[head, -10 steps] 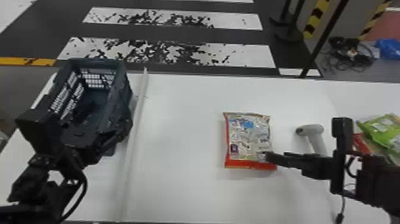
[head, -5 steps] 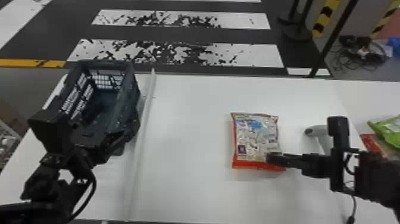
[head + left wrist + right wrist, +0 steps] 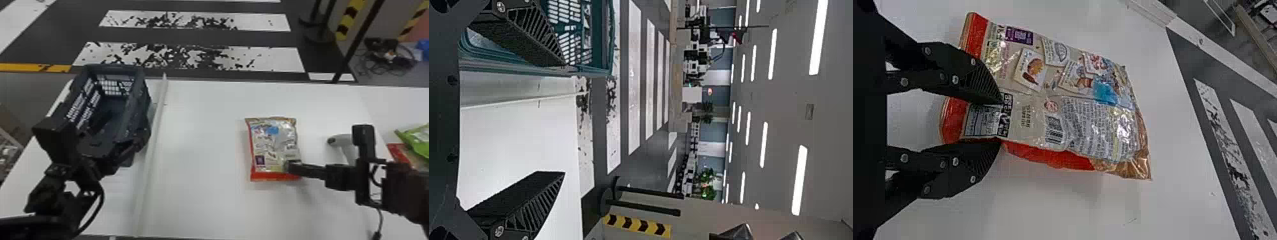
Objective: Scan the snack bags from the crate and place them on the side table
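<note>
The silver-and-red snack bag [image 3: 274,146] lies printed side up on the white table in the head view. My right gripper [image 3: 292,166] is closing on its near right corner. In the right wrist view, my right gripper [image 3: 1000,123] is closing on the red-edged end of the snack bag [image 3: 1073,107], whose barcode faces the camera. By the near right side of the dark crate [image 3: 145,108] is my left gripper [image 3: 126,137]. Seen in the left wrist view, my left gripper [image 3: 564,119] is open with nothing between its fingers, one finger overlapping the crate [image 3: 604,40].
A grey handheld scanner [image 3: 344,143] lies just right of the bag, close to the right arm. Farther right, green [image 3: 418,138] and red [image 3: 397,153] bags rest on the side surface. A pale raised strip [image 3: 153,140] runs along the table beside the crate.
The head view has shifted slightly. Against the table, my right gripper has moved a little left onto the bag's corner, and the bag has lately shifted slightly left with it. The left gripper stays by the crate.
</note>
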